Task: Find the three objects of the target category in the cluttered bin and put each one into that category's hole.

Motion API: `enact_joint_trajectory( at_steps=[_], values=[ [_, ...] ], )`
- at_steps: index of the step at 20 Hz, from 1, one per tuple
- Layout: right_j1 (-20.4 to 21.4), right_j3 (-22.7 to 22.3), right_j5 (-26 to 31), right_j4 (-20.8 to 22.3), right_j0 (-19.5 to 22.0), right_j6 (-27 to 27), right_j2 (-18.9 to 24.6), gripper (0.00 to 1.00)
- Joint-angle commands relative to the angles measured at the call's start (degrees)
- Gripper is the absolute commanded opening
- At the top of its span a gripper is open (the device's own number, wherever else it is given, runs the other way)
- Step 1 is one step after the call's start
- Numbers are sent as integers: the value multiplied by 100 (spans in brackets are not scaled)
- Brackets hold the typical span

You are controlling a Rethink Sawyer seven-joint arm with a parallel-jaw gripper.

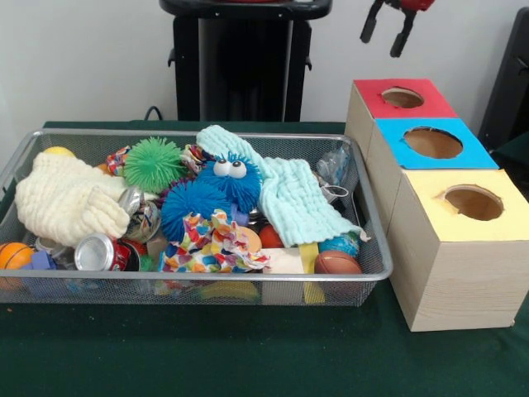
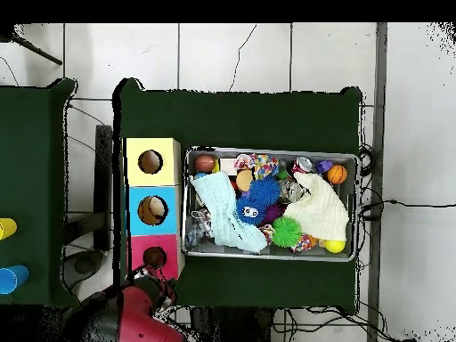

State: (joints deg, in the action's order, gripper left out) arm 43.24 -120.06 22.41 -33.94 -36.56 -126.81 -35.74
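Observation:
The silver wire-mesh bin [image 1: 374, 217] stands on the green table, full of clutter; it also shows in the overhead view [image 2: 267, 150]. No monkey, tiger or duck shows clearly; they are hidden under the cloths and balls or out of view. The red-surrounded hole [image 1: 402, 98] tops the farthest wooden box, right of the bin; it also shows in the overhead view [image 2: 155, 257]. My gripper [image 1: 387, 31] hangs open and empty above that red hole. In the overhead view the gripper [image 2: 166, 287] sits just beside the red box.
The blue-surrounded hole [image 1: 433, 142] and the yellow-surrounded hole [image 1: 473, 202] stand in line with the red one. The bin holds a fuzzy blue ball with googly eyes [image 1: 234, 178], a green spiky ball [image 1: 153, 164], a cream cloth [image 1: 66, 203], a pale blue cloth [image 1: 302, 198] and cans [image 1: 95, 252].

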Motion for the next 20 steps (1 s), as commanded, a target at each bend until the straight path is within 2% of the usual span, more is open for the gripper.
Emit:
enact_joint_trajectory(
  at_steps=[1, 4, 9, 12, 20],
  values=[
    [316, 28, -665, 585, 1325, 380, 867, 100],
    [430, -151, -1196, 1079, 2075, 644, 1334, 100],
    [449, -170, -1543, 1977, 2776, 636, 1560, 100],
    [496, -205, -1760, 2550, 3360, 722, 1885, 100],
    [472, -102, -1962, 3704, 4006, 372, 2287, 100]
  ],
)
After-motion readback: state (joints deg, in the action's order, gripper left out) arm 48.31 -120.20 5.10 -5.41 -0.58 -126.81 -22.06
